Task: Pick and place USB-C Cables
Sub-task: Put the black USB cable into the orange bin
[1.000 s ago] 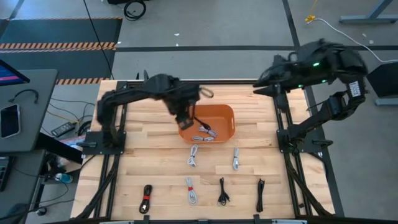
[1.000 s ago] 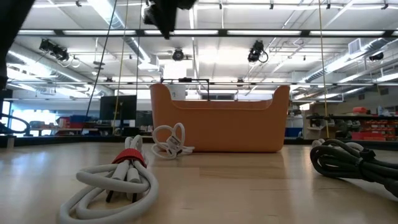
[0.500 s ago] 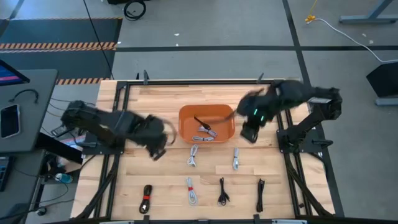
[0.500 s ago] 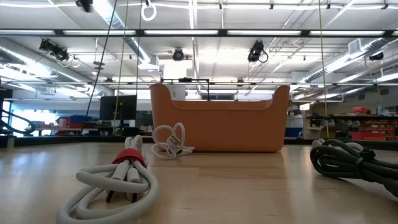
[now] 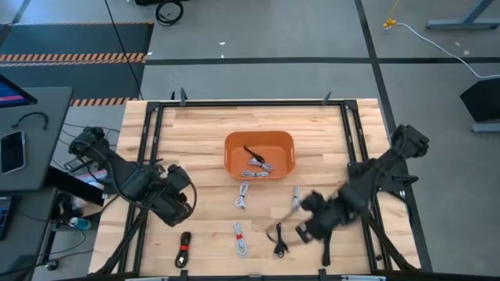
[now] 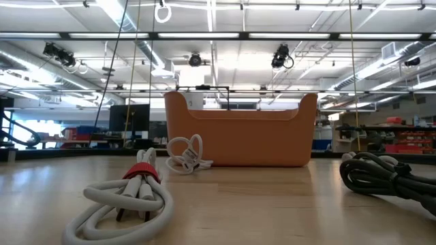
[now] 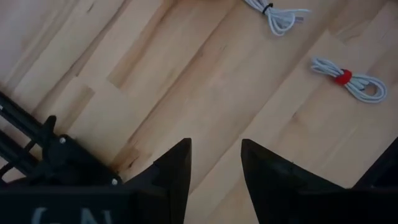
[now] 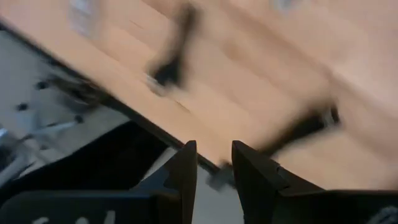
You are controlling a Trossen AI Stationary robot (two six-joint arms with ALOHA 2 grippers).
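Both grippers are part open and hold nothing. The right gripper (image 5: 306, 228) is low by the wooden table's (image 5: 203, 133) front edge, above the black coiled cable (image 5: 278, 240). I think it must drop, grab it, and carry it to the orange plastic bin (image 5: 286, 142). The left gripper (image 5: 178, 204) waits near the left edge.

So the USB-C Cables are all little coiled bundles: a black one (image 5: 251, 152) and two light grey ones (image 5: 258, 166) sit inside the orange bin near the middle of the table, with another grey one (image 5: 243, 195) lying just outside the bin's near wall and one more grey one (image 5: 297, 198) off to its right. Along the table's front edge there's a row (left to right): black with a red band (image 5: 183, 249), light grey with a red tie (image 5: 241, 240), then a small black one (image 5: 279, 240), and a long black one (image 5: 326, 248) partly hidden near the front right.
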